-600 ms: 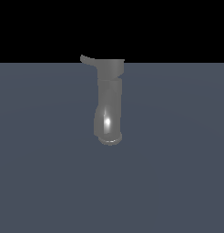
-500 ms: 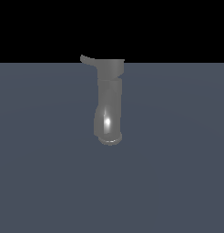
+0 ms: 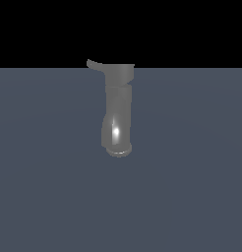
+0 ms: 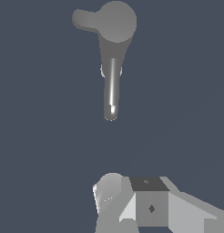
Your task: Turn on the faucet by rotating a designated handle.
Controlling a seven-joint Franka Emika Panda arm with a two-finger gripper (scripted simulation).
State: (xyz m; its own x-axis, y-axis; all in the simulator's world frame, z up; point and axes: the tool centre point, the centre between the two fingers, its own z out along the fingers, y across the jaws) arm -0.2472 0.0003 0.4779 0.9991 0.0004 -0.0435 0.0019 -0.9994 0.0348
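The faucet (image 3: 118, 113) is a glossy grey cylinder standing on the flat grey-blue surface, with its curved round opening low and its wider cap on top. The handle (image 3: 95, 64), a thin curved lever, juts from the cap toward the exterior view's left. In the wrist view I look down on the faucet (image 4: 111, 82), and the handle (image 4: 84, 19) pokes out sideways from the round cap. My white gripper (image 4: 129, 191) shows only in the wrist view, well apart from the faucet and touching nothing. Its fingers sit together with no gap between them. The exterior view does not show the gripper.
A plain grey-blue floor (image 3: 192, 197) spreads all around the faucet, with black background behind it. No other objects are visible.
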